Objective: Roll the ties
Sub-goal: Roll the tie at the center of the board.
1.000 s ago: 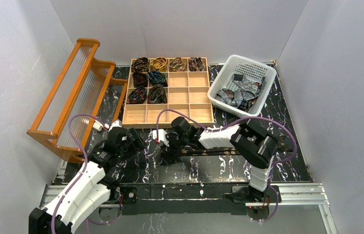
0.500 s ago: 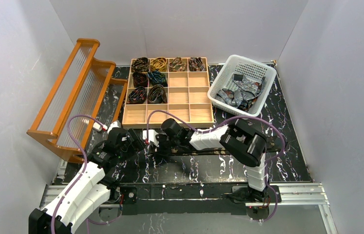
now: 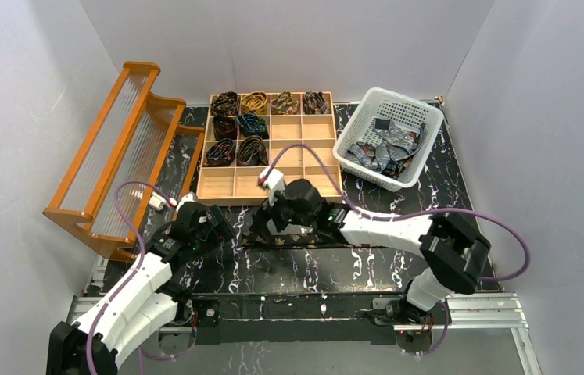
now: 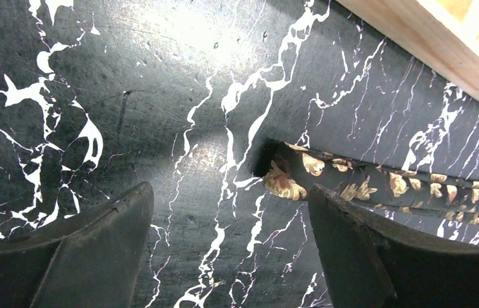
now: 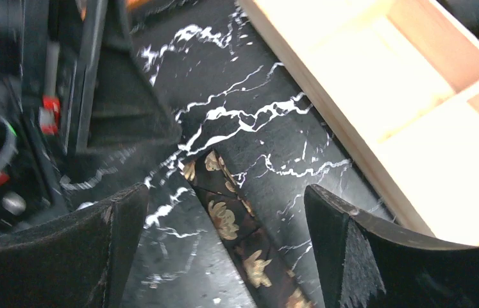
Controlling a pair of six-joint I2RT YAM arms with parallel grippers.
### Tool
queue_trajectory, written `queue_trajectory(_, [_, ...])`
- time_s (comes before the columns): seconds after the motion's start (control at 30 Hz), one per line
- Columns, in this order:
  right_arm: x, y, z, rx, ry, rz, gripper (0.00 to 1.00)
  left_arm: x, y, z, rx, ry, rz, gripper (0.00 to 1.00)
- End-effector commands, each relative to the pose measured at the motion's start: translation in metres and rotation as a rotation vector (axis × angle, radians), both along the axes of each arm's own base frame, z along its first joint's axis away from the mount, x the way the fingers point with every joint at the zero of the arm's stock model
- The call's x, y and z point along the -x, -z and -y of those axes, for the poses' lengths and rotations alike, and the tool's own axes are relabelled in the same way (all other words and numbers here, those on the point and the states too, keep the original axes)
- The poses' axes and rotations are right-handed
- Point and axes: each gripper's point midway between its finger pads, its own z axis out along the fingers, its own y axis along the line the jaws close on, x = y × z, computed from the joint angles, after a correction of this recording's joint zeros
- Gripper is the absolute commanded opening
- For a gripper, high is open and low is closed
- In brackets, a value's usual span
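**Q:** Which containers appear, and what does each hold?

**A:** At 12 o'clock on the black, white-veined marble-pattern worktop [image 3: 460, 183] stands a pale wooden tray divided into square compartments [image 3: 318, 129]. It holds eight small coiled patterned ties [image 3: 255, 101]. Four fill the far row, and two sit in each of the next two rows, on the 9 o'clock side. The other cells show bare wood. At 2 o'clock sits a white perforated plastic basket [image 3: 355, 125] holding a loose heap of grey-silver ties [image 3: 382, 152]. At 9 o'clock stands an orange wooden rack with ribbed clear panels [image 3: 109, 156].

**Q:** Where is the unrolled tie?

**A:** A dark brown strip tie with a gold floral pattern [image 4: 365, 183] lies flat on the worktop, just 6 o'clock of the tray's near wall. It runs along that wall toward 3 o'clock. Its free end points toward 9 o'clock and lies between the two arms.

**Q:** How do the hands stand?

**A:** The left hand [image 4: 227, 196] has its fingers spread and pinches nothing. The tie's end lies on the worktop within the gap, nearer the right-side finger. The right hand [image 5: 224, 192] is spread wide and is held well above the strip, close to its end. Its fingers do not touch the cloth.
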Motion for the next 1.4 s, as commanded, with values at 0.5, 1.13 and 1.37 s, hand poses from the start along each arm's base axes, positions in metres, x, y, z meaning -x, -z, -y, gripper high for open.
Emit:
queue_trajectory(0.5, [0.013,0.057,0.019,-0.043,0.542,-1.053,0.50,-0.011,0.011,0.021,0.050,0.123,-0.045,0.93])
queue_trajectory(1.13, [0.016,0.103,0.032,0.131,0.643,-1.079,0.20,-0.002,0.029,0.031,0.116,0.151,-0.065,0.89])
queue_trajectory(1.37, [0.017,0.107,0.031,0.148,0.623,-1.083,0.17,-0.004,0.032,0.038,0.151,0.167,-0.050,0.84])
